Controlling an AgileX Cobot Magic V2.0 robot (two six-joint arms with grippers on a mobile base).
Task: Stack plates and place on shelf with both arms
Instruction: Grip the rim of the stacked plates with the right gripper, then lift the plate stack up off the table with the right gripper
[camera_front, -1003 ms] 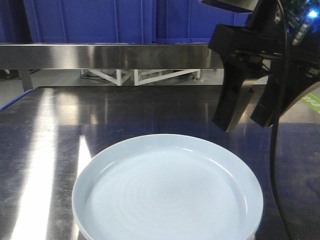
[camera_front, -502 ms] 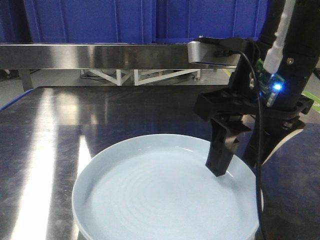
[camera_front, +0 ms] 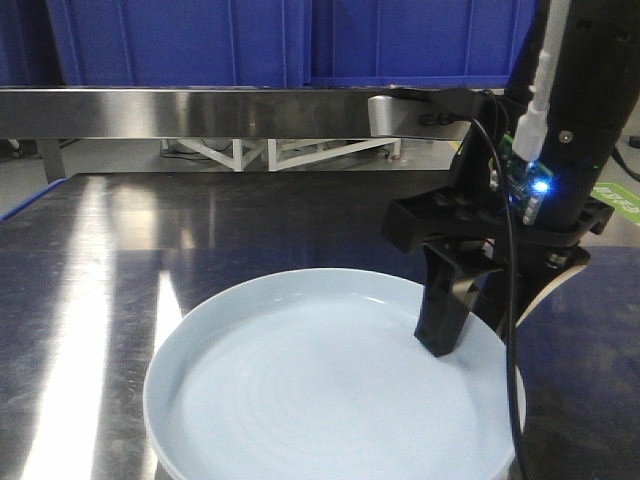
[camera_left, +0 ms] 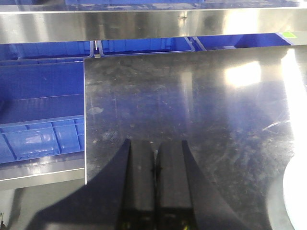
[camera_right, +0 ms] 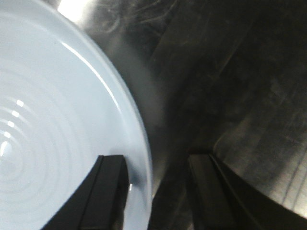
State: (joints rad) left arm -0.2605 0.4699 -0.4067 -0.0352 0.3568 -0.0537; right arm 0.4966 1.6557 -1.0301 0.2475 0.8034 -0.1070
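Observation:
A large white glossy plate (camera_front: 300,390) lies on the dark steel tabletop (camera_front: 250,230) at the near middle. My right gripper (camera_front: 470,335) stands open astride its right rim: one finger (camera_right: 112,182) is over the plate's (camera_right: 57,120) inner surface, the other finger (camera_right: 204,182) is outside over the table. In the right wrist view that gripper (camera_right: 156,160) has the rim between its jaws. My left gripper (camera_left: 156,143) is shut on nothing above bare tabletop, with a sliver of plate (camera_left: 298,191) at its lower right. The shelf (camera_front: 200,110) runs across the back.
Blue crates (camera_front: 250,40) stand behind the shelf (camera_left: 144,24). More blue crates (camera_left: 41,115) sit beyond the table's left edge (camera_left: 85,124). A white frame (camera_front: 270,150) shows under the shelf. A black cable (camera_front: 515,330) hangs along the right arm.
My right gripper came down from above and right of the plate and now straddles its right rim, jaws still open. The plate has not moved.

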